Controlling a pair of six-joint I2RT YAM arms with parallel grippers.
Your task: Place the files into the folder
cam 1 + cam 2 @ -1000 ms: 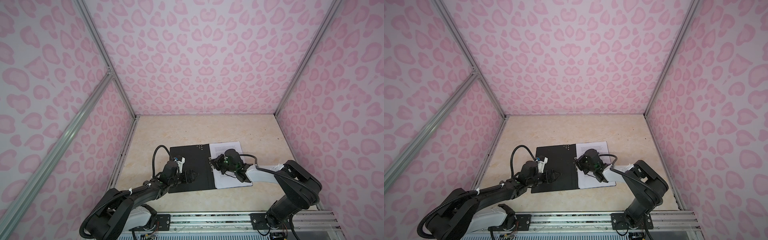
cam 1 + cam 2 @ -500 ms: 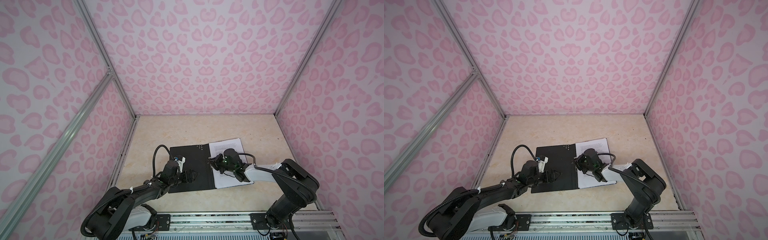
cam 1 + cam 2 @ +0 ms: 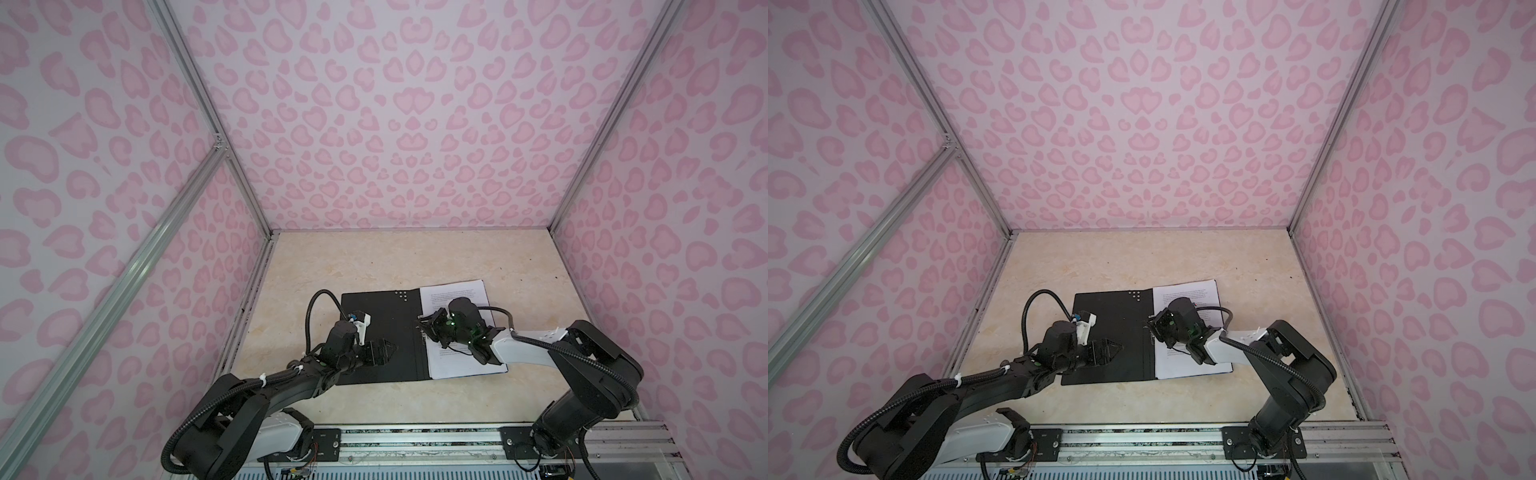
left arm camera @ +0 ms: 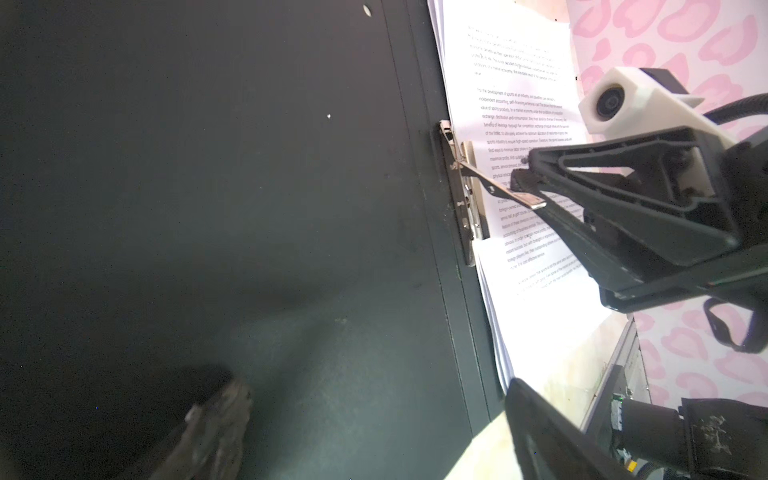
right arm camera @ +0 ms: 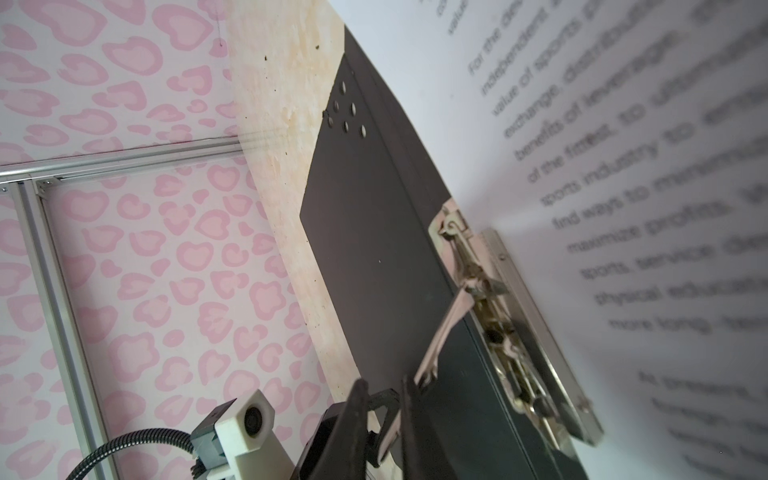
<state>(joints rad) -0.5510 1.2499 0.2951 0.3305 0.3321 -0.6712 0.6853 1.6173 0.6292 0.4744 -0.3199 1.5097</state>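
The black folder [image 3: 374, 316] [image 3: 1117, 316] lies open and flat on the table. The files [image 3: 461, 291] [image 3: 1200, 291], a stack of white printed sheets, rest on its right half. At the spine, the metal clip [image 4: 465, 199] [image 5: 494, 311] has its lever [image 4: 494, 185] [image 5: 444, 328] raised. My right gripper [image 3: 422, 328] [image 5: 384, 390] sits at the lever's tip. Its jaws are a narrow gap apart with nothing between them, and the lever lies against the outside of one finger. My left gripper [image 3: 388, 349] [image 4: 374, 419] is wide open, low over the left cover.
Pink patterned walls close in the left, back and right sides. An aluminium rail [image 3: 415, 436] runs along the front edge where both arm bases are mounted. Bare beige tabletop [image 3: 395, 257] stretches behind the folder.
My right gripper's jaws have parted slightly at the clip lever. Both arms stay almost where they were, and the left gripper stays open.
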